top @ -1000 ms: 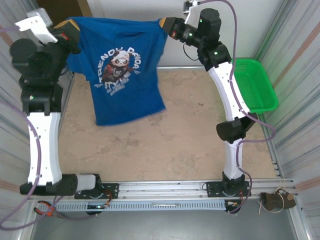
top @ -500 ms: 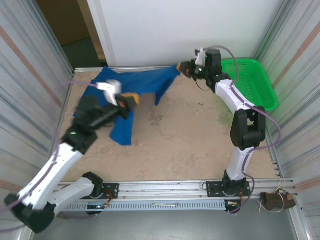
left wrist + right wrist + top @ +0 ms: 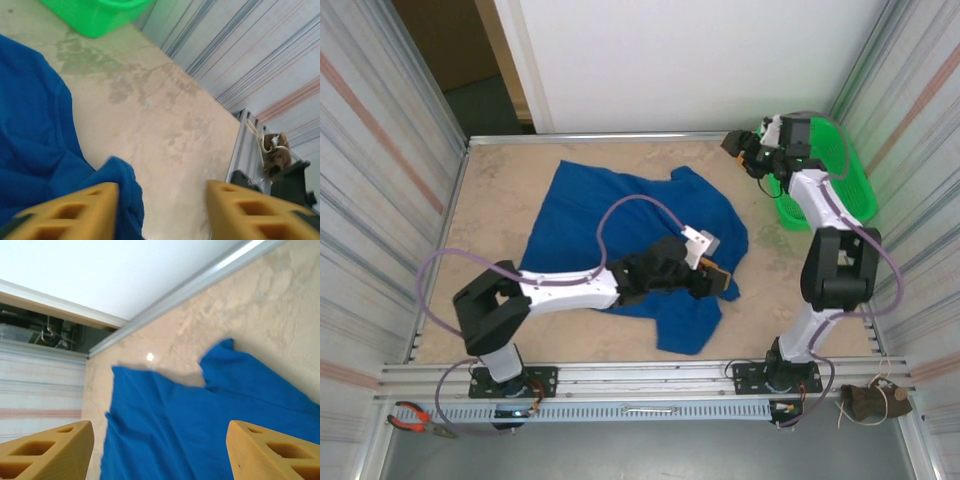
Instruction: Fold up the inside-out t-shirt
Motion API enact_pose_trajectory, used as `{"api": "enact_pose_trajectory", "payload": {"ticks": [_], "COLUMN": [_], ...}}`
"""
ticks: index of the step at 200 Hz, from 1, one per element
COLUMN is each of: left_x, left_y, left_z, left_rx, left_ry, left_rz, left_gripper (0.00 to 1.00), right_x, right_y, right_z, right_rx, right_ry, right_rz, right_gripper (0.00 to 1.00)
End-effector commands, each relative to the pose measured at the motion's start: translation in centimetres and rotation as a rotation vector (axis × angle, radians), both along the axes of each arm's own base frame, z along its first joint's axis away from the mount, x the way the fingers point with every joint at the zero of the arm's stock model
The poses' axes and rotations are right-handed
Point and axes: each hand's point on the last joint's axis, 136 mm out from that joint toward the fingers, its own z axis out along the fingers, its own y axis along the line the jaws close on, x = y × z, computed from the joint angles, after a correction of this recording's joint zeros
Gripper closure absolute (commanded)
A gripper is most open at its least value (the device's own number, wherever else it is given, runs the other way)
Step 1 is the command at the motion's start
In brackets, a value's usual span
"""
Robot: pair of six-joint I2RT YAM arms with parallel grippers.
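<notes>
The inside-out t-shirt (image 3: 570, 225) lies spread and rumpled on the table, royal blue, plain side up. My left gripper (image 3: 720, 278) sits low at the shirt's right front edge, open. In the left wrist view a fold of the shirt (image 3: 120, 182) rests against the left finger (image 3: 75, 210), and bare table shows between the fingers of the left gripper (image 3: 162, 212). My right gripper (image 3: 735, 147) hovers open at the back right, off the cloth. The right wrist view looks across the shirt (image 3: 200, 410) from between the wide-apart fingers of the right gripper (image 3: 160, 450).
A green mesh basket (image 3: 835, 170) stands at the back right, just behind the right arm, and appears as the basket (image 3: 95, 12) in the left wrist view. Corrugated walls close in both sides. Bare table (image 3: 790, 290) lies right of the shirt. Pliers (image 3: 415, 418) lie on the front rail.
Both grippers have let go of the shirt, which dropped from hanging between them to lying on the table. The left arm swept right and low; the right gripper pulled back toward the basket.
</notes>
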Motion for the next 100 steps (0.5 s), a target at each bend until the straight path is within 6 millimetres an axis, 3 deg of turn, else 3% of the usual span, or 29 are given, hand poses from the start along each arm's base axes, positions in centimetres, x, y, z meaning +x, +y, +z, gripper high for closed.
{"api": "enact_pose_trajectory", "payload": {"ticks": [1, 22, 44, 63, 79, 100], "left_x": [1.0, 2.1, 4.4, 6.7, 8.1, 8.4], "left_y": [-1.1, 1.2, 6.3, 13.2, 20.4, 28.3], "left_z": [5.2, 6.6, 7.3, 5.8, 3.1, -0.8], "left_rx": [-0.112, -0.083, -0.051, 0.041, 0.131, 0.171], "left_ry": [-0.070, -0.104, -0.088, -0.018, 0.075, 0.196], "left_rz": [0.021, 0.061, 0.180, 0.383, 0.587, 0.767], "left_gripper": [0.34, 0.23, 0.20, 0.20, 0.20, 0.20], "right_x": [-3.4, -7.0, -11.5, -16.0, -19.4, -21.3], "right_y": [-1.1, -1.4, -0.8, 0.2, 1.0, 1.4], "right_z": [4.3, 4.4, 2.8, 0.1, -3.2, -8.4], "right_rx": [-0.049, -0.047, -0.051, -0.168, -0.279, -0.347], "right_ry": [-0.063, -0.051, -0.005, 0.056, 0.123, 0.231], "right_rz": [-0.032, -0.058, -0.074, -0.083, -0.083, -0.099], "right_gripper": [0.31, 0.31, 0.31, 0.28, 0.28, 0.25]}}
